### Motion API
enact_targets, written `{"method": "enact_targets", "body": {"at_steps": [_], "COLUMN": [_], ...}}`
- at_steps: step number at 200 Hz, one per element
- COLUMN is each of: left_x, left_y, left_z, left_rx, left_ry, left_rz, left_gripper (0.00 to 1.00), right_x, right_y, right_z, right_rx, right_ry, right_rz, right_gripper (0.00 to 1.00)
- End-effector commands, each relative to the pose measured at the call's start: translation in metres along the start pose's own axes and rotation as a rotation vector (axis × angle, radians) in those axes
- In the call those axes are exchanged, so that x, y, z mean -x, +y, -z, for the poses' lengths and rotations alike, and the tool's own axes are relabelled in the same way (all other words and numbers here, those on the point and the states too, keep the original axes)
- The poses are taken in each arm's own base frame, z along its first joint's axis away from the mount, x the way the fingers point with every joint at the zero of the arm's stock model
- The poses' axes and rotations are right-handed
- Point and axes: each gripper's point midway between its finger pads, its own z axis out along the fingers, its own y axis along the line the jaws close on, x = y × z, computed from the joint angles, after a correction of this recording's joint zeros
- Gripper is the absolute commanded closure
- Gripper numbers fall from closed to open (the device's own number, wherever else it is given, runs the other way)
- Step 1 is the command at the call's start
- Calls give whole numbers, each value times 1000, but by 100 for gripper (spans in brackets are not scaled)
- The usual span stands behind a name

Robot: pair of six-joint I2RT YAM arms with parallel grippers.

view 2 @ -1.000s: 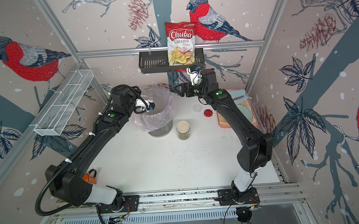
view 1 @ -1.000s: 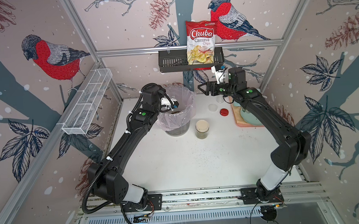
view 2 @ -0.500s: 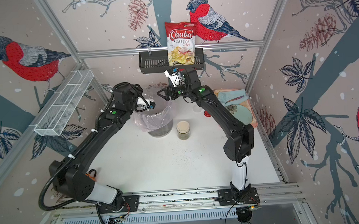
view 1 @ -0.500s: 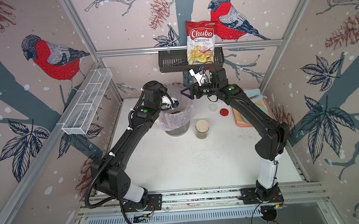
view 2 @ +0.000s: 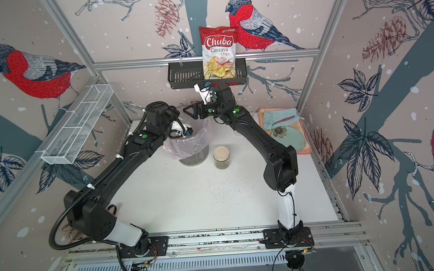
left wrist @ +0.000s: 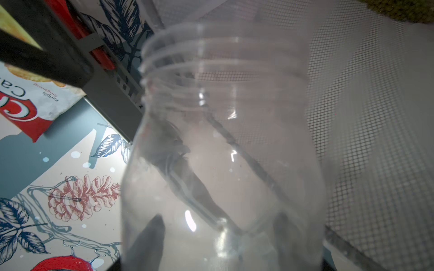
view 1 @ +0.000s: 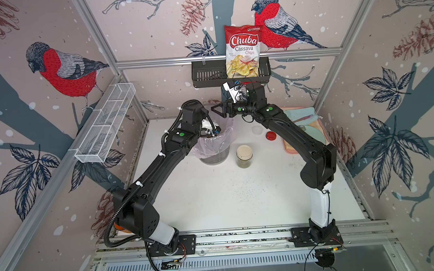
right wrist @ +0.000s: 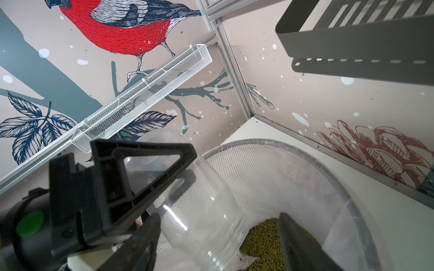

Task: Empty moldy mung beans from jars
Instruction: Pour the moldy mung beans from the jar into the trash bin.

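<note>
A clear lidless jar (left wrist: 223, 140) is clamped in my left gripper (left wrist: 217, 223), which is shut on it. The jar is tipped mouth-down into the grey mesh bin (view 1: 215, 155) with its clear liner and looks empty. Olive-green mung beans (right wrist: 265, 237) lie in the liner below the jar's mouth (right wrist: 211, 223). My right gripper (right wrist: 218, 237) hovers open over the bin's far rim (view 1: 216, 109), close to the jar without gripping it. Another jar with a beige lid (view 1: 244, 155) stands upright right of the bin, with beans inside.
A red lid (view 1: 271, 135) and a small clear round piece (view 1: 257, 130) lie on the table behind the lidded jar. A pink tray (view 2: 303, 150) with a teal plate and cloth sits at the right. A black basket (view 1: 207, 76) with a chips bag hangs just above the right gripper.
My right arm has swung left from near the tray to over the bin, and its jaws have narrowed. The left arm keeps the jar tipped in the bin.
</note>
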Motion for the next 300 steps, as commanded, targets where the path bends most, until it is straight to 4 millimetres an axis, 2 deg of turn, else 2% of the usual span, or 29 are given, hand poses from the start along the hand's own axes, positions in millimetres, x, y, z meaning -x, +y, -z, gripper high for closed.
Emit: {"method": "enact_targets", "body": {"at_steps": [1,49,65,82,107,142,154,178,194,222,229,241,258,275,285,300], "left_x": [6,14,14,13,10,4,-4,-27,-25,-13,-16,-24,-24,-14,-15,-24], "left_y": [-4,-11,-9,-7,-6,-4,2,21,22,-2,0,16,31,18,12,26], "left_z": [-2,-11,-12,-13,-13,-13,-14,-13,-13,-21,-22,-18,-13,-18,-21,-19], "left_rx": [-9,-35,-32,-31,-30,-27,-16,23,26,-25,-22,18,56,24,2,40], "left_ry": [-22,-38,-39,-36,-32,-22,-8,32,22,-3,3,24,17,-6,-2,25], "left_rz": [-80,-76,-75,-71,-60,-51,-39,-17,-21,-28,-27,-17,-22,-31,-37,-22], "left_gripper": [38,38,38,38,38,38,38,38,38,38,38,38,38,38,38,38], "right_x": [-5,-42,-36,-26,-33,-18,-9,15,24,32,33,36,38,41,42,42], "right_y": [-1,-14,-16,-4,1,5,8,15,10,-14,-19,-22,-24,-27,-29,-28], "right_z": [-9,-29,-26,-17,-22,-11,-4,23,43,69,75,83,91,92,92,94], "right_rx": [13,-14,-35,4,-13,-3,-20,-34,-74,-142,-150,-162,-180,-188,-185,-190], "right_ry": [7,119,118,81,109,50,22,-82,-172,-269,-279,-300,-323,-330,-329,-326], "right_rz": [2,-16,-14,2,32,31,36,37,33,-35,-52,-59,-56,-62,-70,-71], "right_gripper": [22,23,24,24,23,24,23,22,21,21,21,21,21,20,21,20]}}
